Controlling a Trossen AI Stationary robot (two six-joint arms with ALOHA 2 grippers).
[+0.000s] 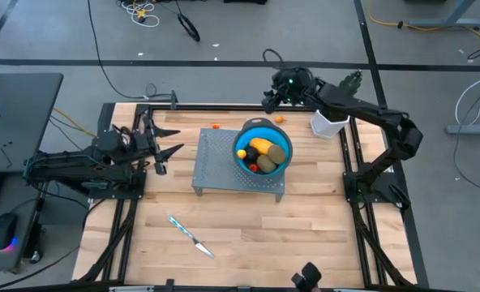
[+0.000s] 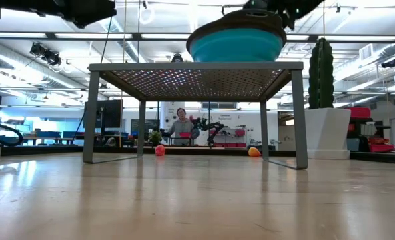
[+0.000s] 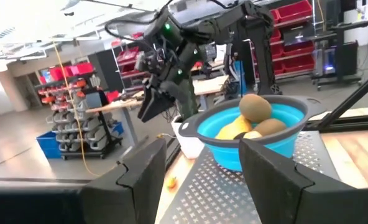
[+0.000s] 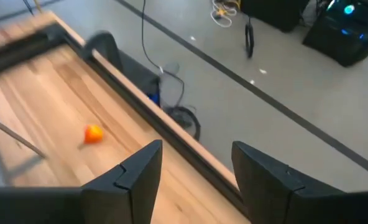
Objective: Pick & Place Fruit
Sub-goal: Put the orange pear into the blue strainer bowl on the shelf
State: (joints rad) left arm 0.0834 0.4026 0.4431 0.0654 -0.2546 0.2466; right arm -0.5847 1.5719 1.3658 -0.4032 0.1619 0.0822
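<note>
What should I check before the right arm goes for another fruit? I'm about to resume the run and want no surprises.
1. Right gripper open and empty: ok, its fingers are apart with nothing between them.
2. Target in view: ok, a small orange piece lies on the table ahead of it.
3. Bowl seated on the perforated stand: ok, with fruit already inside.
4. Left gripper clear of the path: ok, it is open beside the stand's left edge.
5. Other stray pieces: not ok, a second orange bit lies beyond the bowl.
6. Knife out of the way: ok, it lies at the near side.
</note>
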